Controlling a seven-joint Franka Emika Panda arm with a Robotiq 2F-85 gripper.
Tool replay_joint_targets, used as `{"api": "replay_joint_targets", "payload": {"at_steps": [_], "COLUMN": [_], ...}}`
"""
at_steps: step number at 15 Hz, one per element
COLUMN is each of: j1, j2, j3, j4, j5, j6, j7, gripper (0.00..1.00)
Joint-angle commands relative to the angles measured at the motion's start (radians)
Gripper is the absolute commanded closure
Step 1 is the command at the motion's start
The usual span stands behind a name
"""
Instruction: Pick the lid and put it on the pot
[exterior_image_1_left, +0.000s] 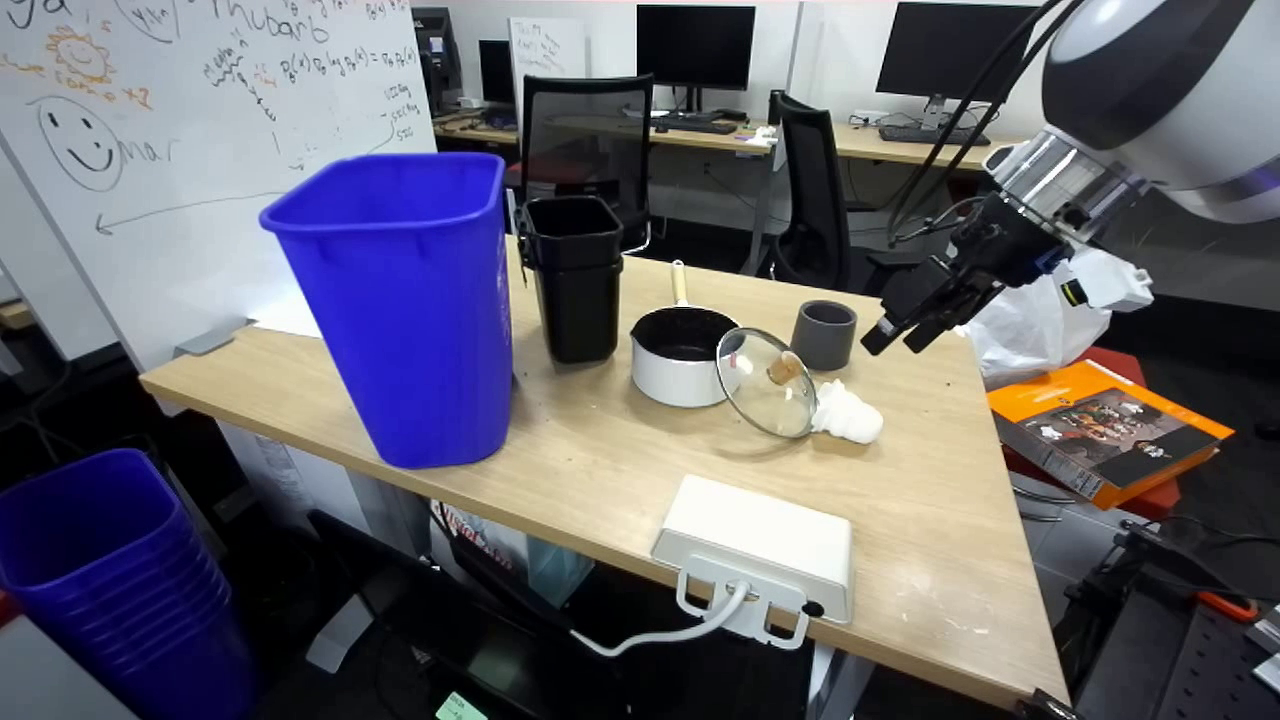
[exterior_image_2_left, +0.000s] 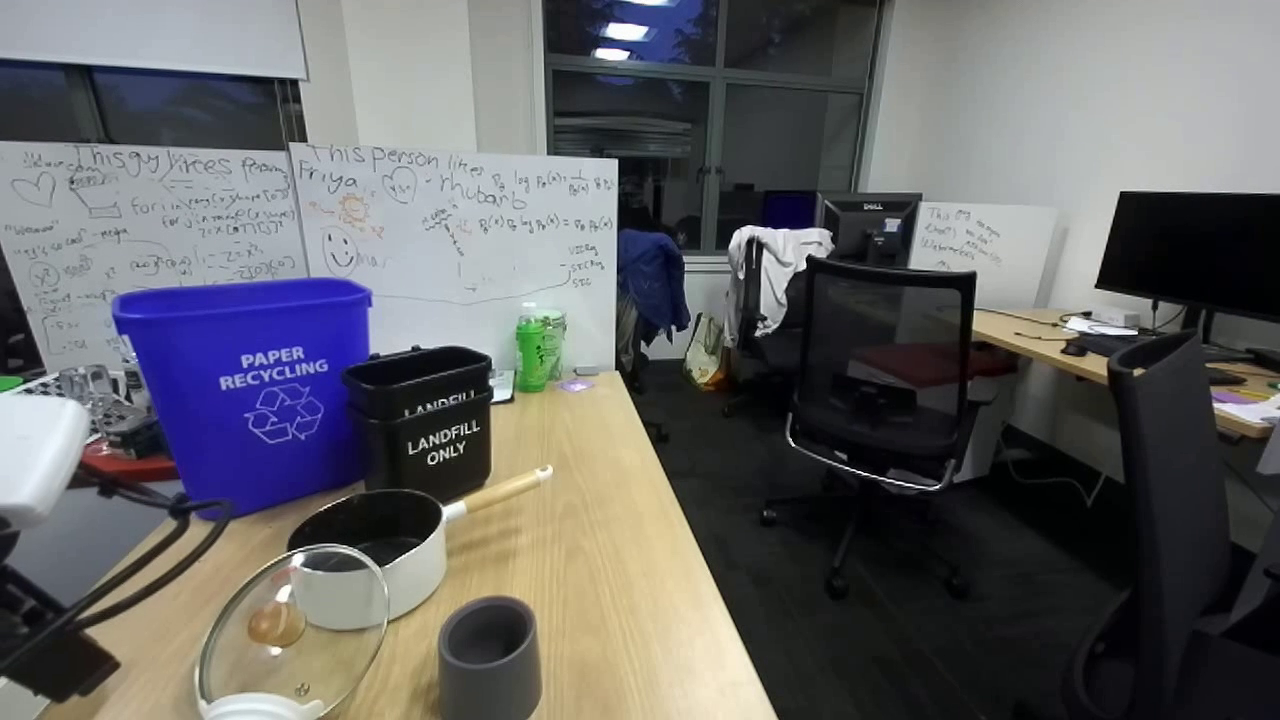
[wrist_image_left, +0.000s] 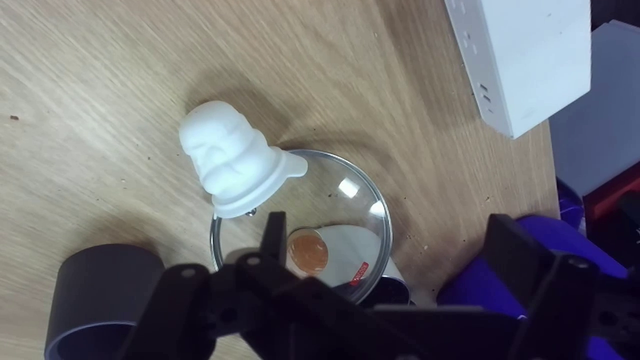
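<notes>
In an exterior view, the gripper (exterior_image_1_left: 898, 339) hangs above the table (exterior_image_1_left: 930, 520), apart from the lid (exterior_image_1_left: 762, 392). The lid is beside the pot (exterior_image_1_left: 675, 381), tilted, with a white figure (exterior_image_1_left: 848, 413) against its low side. Step in hand, as judged: approach to the lid; no grip made yet.

In an exterior view, a grey cup (exterior_image_2_left: 490, 670) stands near both. The lid overlaps the pot's side in this line of sight; contact cannot be confirmed. The pot is uncovered.

In the wrist view, the fingers (wrist_image_left: 275, 237) are spread wide and hold nothing. The brown knob (wrist_image_left: 308, 253) lies nearer one finger, so the next move appears to call for centring on it, matching the tilt, descending and closing. Lid condition: clear, metal-edged glass, the pot's red label (wrist_image_left: 359, 274) showing through; two glare spots; no crack discernible.
</notes>
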Motion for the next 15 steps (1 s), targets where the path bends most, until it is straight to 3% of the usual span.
{"api": "replay_joint_targets", "payload": {"at_steps": [1,4,9,15], "j1": [0.026,0.069,0.160,0.205], "j2": [0.003,-0.012,-0.020,0.030], "j3": [-0.011,-0.033,-0.102,-0.193], "j4": [0.000,0.004,0.014,0.057], "j5": [0.036,0.106,0.319,0.625], "j6": [0.033,0.048,0.069,0.042], "j7": [-0.089,-0.240,-0.617,-1.074], "gripper": [0.00,0.00,0.00,0.00]}}
